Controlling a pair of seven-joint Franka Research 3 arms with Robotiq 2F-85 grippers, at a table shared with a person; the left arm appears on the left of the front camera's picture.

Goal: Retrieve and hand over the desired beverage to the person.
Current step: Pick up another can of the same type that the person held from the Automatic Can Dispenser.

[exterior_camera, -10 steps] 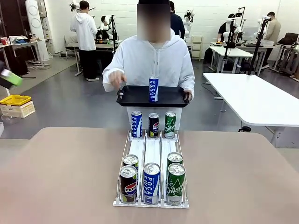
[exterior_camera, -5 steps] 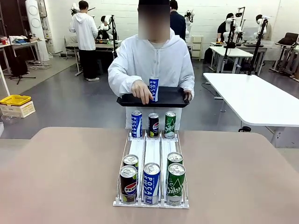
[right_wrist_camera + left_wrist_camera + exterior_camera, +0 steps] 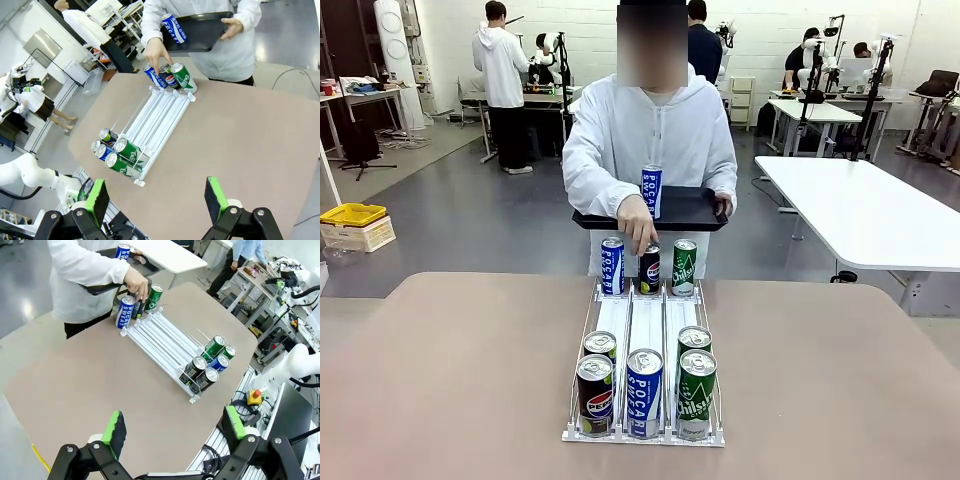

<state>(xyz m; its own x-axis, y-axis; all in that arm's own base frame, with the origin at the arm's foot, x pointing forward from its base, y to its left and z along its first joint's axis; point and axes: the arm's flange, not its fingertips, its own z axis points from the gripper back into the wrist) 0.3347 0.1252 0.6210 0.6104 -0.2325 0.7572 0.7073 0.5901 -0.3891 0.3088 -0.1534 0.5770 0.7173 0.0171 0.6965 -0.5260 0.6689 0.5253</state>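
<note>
Bare surface (image 3: 440, 380) flanks the rack (image 3: 646, 320) of eight cans (image 3: 644, 390), the person's (image 3: 650, 130) tray (image 3: 690, 208) carries one; left gripper (image 3: 175, 422) and right gripper (image 3: 156, 195) have fingers spread.

The person's hand (image 3: 156, 52) touches the middle far can (image 3: 168, 78) in the rack (image 3: 159, 112); the gripper (image 3: 157, 197) hangs spread above the table (image 3: 250, 145).

The table (image 3: 440, 380) has a smooth, matt tan top. Toward its near and far edges the cans (image 3: 644, 390) are glossy printed metal with bare silvery lids. The rack (image 3: 646, 320) beneath them is white and smooth, plastic perhaps, hard to tell from here. The sweatshirt (image 3: 620, 130) is soft matt white cloth; the black tray (image 3: 690, 208) has a dull plastic sheen.
</note>
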